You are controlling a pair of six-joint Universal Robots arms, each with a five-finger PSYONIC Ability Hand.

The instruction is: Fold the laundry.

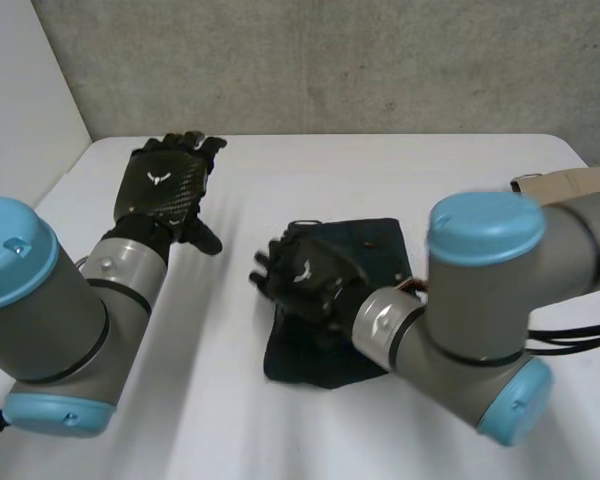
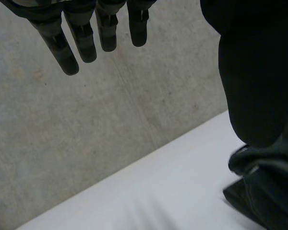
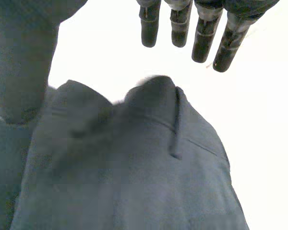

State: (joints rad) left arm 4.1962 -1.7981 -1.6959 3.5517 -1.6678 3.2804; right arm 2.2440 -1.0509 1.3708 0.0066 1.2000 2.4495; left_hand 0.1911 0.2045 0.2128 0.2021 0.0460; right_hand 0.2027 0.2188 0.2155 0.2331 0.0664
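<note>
A dark folded garment (image 1: 375, 240) lies on the white table (image 1: 240, 400), a little right of centre. My right hand (image 1: 305, 275) hovers over the garment's left part, fingers relaxed and holding nothing. In the right wrist view the cloth (image 3: 134, 167) lies under the palm, and the straight fingers (image 3: 201, 38) reach past its bunched edge over bare table. My left hand (image 1: 165, 185) is raised at the far left of the table, open and away from the garment. Its wrist view shows straight fingers (image 2: 86, 43) against the wall and a piece of the garment (image 2: 264, 196) beside the thumb.
A brown cardboard piece (image 1: 565, 183) lies at the table's right edge. A grey concrete wall (image 1: 330, 60) runs behind the table, and a white wall (image 1: 20, 90) closes the left side. Bare table (image 1: 460, 170) stretches behind the garment.
</note>
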